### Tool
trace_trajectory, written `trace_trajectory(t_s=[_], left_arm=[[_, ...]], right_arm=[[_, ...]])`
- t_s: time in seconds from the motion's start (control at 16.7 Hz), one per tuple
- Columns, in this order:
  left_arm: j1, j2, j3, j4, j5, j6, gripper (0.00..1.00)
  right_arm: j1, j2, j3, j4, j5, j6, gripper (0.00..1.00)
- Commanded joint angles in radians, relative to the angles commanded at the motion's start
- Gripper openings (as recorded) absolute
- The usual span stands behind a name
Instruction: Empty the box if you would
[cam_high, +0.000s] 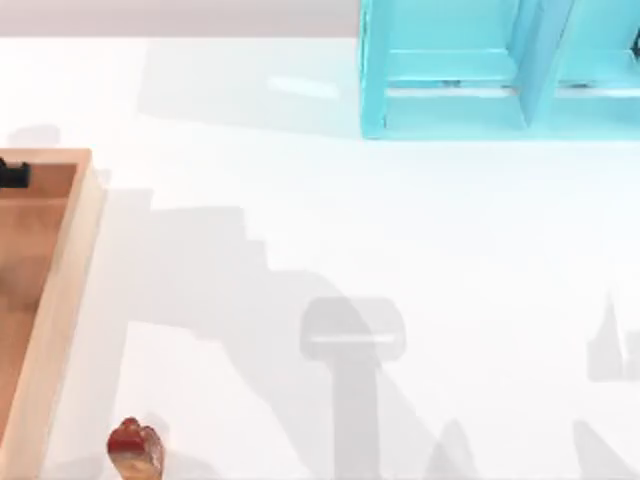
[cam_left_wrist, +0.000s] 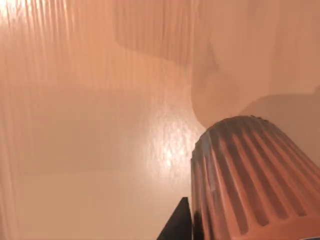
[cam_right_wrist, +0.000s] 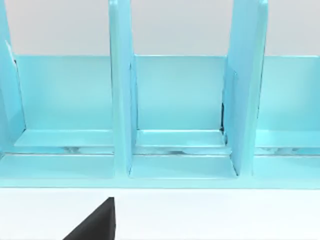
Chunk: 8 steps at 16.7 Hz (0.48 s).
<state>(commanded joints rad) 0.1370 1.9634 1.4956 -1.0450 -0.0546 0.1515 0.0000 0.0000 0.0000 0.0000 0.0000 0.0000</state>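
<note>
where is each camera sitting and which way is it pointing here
Top view: above the table, looking down at the box at its left edge, the turquoise frame at the far right, and a small red-brown object near the front; a dark part shows over the box.
Left wrist view: on the left arm, close over the box floor, beside a ribbed brown object; a dark tip.
Right wrist view: on the right arm, facing the turquoise frame; a dark tip.
Shared: top and left wrist see the box; top and right wrist, the frame.
</note>
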Motion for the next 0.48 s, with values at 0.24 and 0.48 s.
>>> trace_trajectory(t_s=[0.24, 0.48], left_arm=[[0.0, -0.022, 0.208, -0.217, -0.021, -0.001, 0.0], [0.007, -0.037, 0.335, -0.404, 0.032, 0.011, 0.0]], right_arm=[[0.0, 0.0, 0.0, 0.0, 0.0, 0.0, 1.0], [0.0, 0.0, 0.0, 0.0, 0.0, 0.0, 1.0]])
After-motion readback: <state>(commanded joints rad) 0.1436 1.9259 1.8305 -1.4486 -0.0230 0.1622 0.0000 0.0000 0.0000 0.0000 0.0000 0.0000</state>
